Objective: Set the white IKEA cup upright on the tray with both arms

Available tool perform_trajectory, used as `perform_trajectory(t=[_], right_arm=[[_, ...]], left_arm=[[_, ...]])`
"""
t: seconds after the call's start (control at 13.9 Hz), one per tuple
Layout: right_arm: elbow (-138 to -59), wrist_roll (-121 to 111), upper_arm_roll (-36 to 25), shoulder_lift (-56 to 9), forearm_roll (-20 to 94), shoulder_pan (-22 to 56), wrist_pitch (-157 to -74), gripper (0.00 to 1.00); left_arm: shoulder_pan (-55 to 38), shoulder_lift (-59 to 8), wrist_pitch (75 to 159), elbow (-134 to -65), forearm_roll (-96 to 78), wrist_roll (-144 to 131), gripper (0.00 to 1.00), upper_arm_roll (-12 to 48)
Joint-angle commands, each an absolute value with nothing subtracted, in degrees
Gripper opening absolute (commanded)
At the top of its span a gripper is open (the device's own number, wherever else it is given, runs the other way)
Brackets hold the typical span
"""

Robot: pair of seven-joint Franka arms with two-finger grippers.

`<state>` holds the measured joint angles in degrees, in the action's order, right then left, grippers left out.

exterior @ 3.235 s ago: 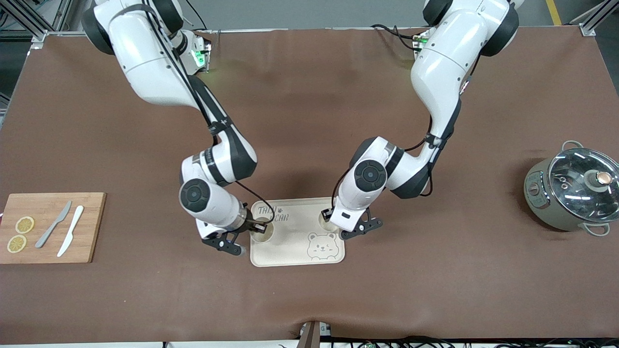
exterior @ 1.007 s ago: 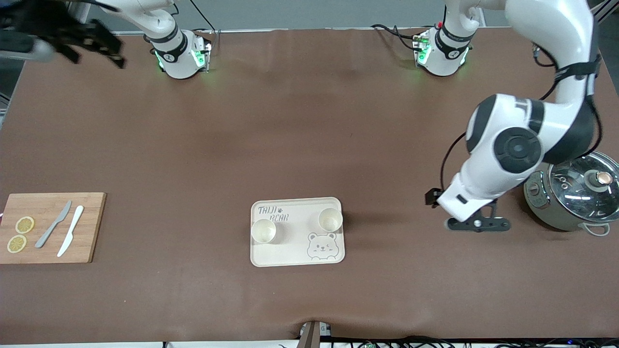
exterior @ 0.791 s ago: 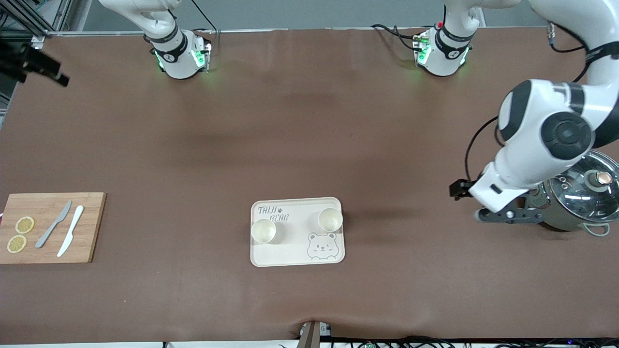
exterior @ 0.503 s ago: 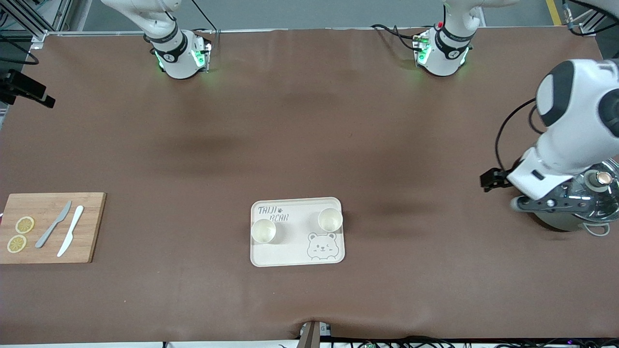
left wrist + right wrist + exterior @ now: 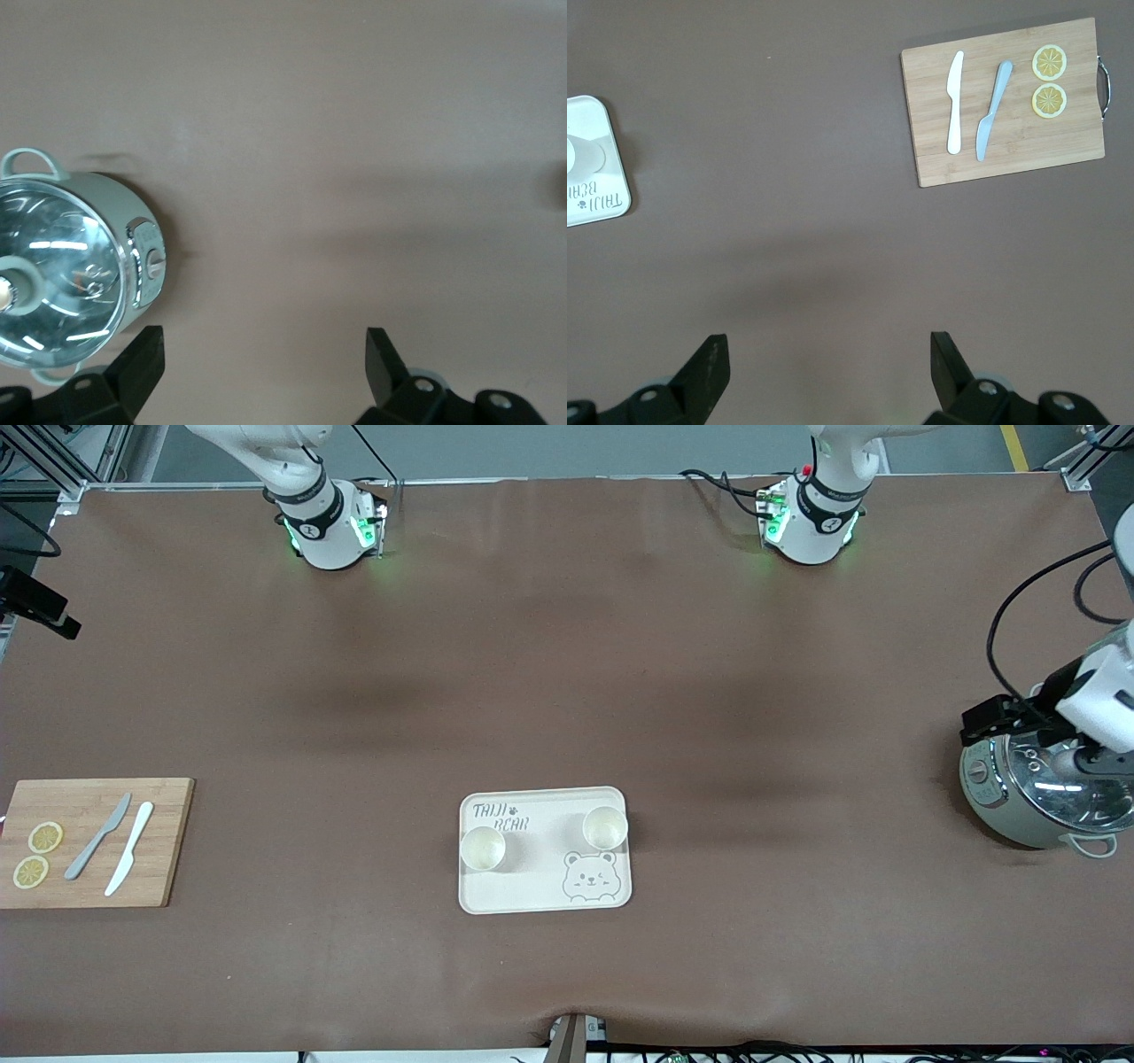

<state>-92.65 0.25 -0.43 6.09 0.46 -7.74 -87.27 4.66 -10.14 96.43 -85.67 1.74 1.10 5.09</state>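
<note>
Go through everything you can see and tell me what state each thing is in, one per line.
Cup toward the right arm's end: upright on the tray.
Cup toward the left arm's end: upright on the tray.
Tray: flat on the table.
Pot: glass lid on.
Two knives: lying on the cutting board.
Left gripper: open, empty, over the pot.
Right gripper: open, empty, above the table.

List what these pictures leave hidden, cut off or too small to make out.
- Left gripper: front view's edge cuts it off above the pot; only jaw tips show in the left wrist view.
- Right gripper: cut off by the front view's edge; only tips in the right wrist view.
- Tray: cut by the right wrist view's edge.
- Cups: contents unclear from above.
- Pot dial: markings too small.
</note>
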Motion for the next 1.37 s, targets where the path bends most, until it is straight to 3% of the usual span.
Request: perform_trajectory(t=[0.0, 0.22, 1.29], right_arm=[[-92.7, -0.3, 0.4, 7.0, -0.5, -8.9, -87.4, 1.0], [-92.2, -0.3, 0.3, 7.0, -0.4, -9.1, -87.5, 1.0], [-91.4, -0.2, 0.4, 6.0, 0.0, -8.3, -87.4, 1.0]], left_arm=[[4.5, -10.4, 90.8, -80.2, 0.9, 1.1, 1.0, 5.2], [4.2, -10.3, 87.6, -77.3, 1.3, 1.0, 1.0, 5.1], [4.3, -9.5, 86.8, -77.2, 0.9, -1.6, 1.0, 5.8]])
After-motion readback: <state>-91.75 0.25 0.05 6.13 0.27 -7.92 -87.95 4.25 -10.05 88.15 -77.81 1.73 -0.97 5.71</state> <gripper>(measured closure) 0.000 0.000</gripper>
